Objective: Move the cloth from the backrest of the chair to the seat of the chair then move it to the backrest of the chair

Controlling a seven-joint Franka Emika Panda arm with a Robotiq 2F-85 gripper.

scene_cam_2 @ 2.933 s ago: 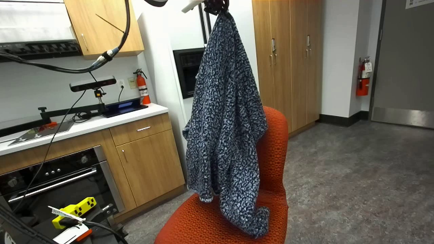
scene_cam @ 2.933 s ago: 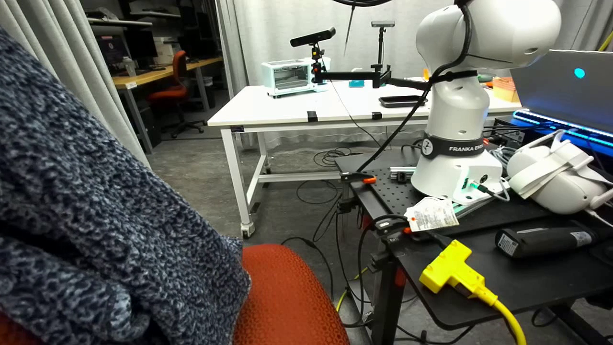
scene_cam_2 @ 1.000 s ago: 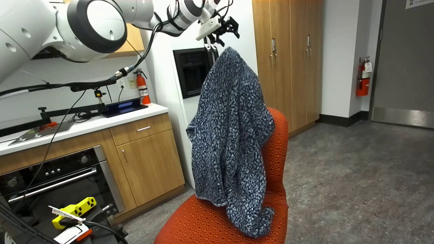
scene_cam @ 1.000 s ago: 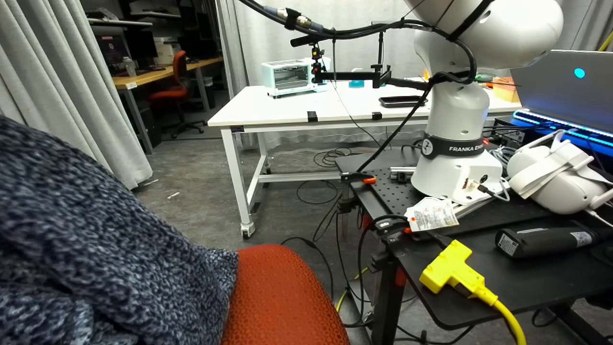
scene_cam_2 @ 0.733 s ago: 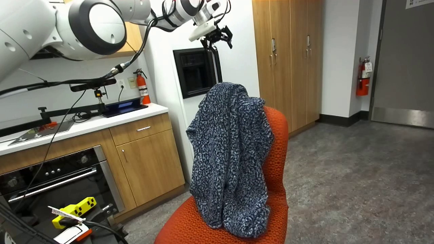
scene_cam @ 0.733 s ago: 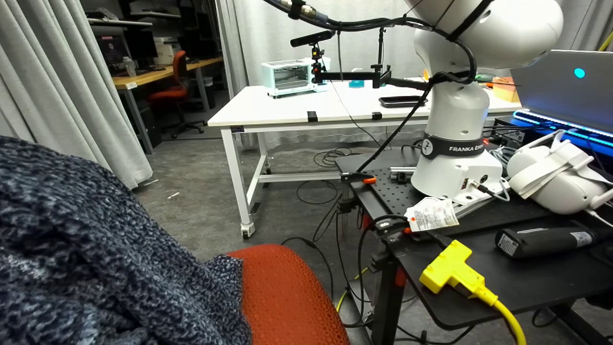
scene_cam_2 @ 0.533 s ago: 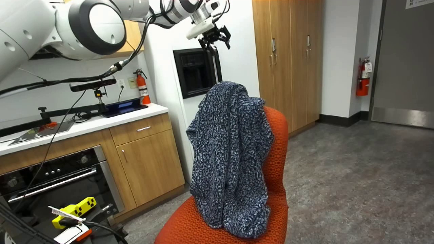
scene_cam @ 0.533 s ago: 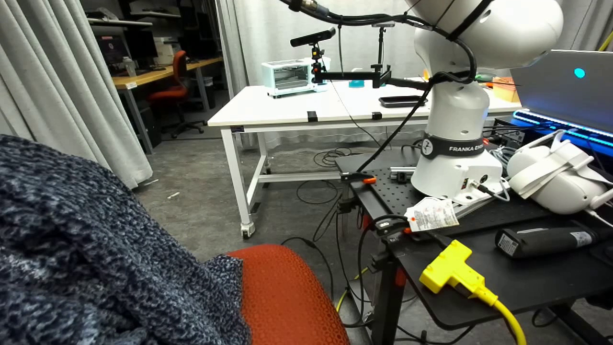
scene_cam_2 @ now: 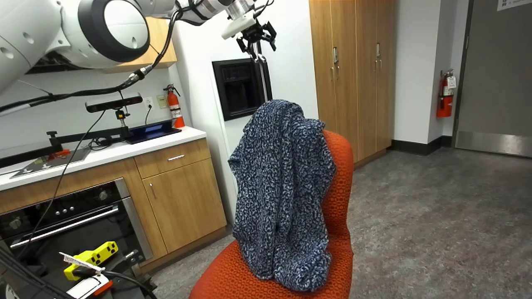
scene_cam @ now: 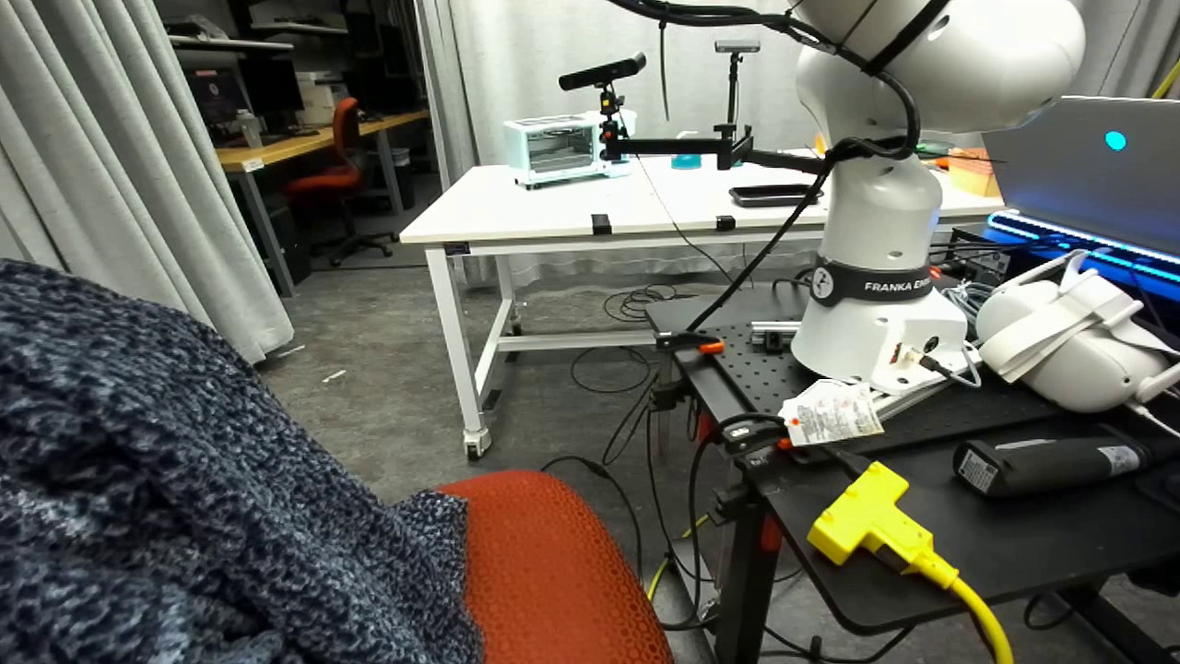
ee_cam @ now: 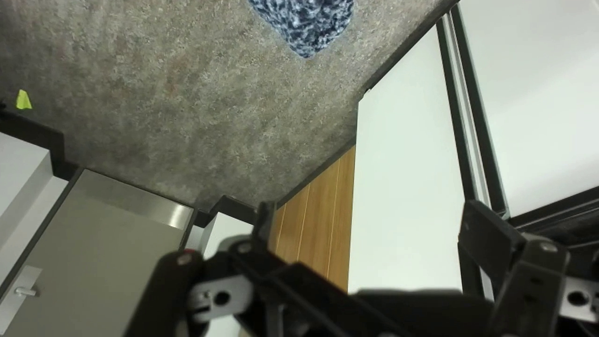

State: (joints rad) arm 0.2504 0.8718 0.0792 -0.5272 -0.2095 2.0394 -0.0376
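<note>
One black table point(scene_cam: 1042, 535). One orange-red chair point(scene_cam_2: 338, 216), near its clamped edge. One fuzzy cloth point(scene_cam_2: 282, 182), draped from backrest point(scene_cam_2: 344, 166) onto seat point(scene_cam_2: 230, 270); likely soft, limp, unbreakable, non-slip; best pinched at its top fold point(scene_cam_2: 277, 107). One gripper point(ee_cam: 369, 220), above, jaws parted, nothing held.

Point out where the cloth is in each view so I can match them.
In an exterior view: cloth, lower left, cut by the left and bottom edges.
In an exterior view: cloth, near the middle, against the backrest, lower end on the seat.
Wrist view: only a tip of cloth, middle of the top edge.
Shared landmark: floor, in all three.
</note>
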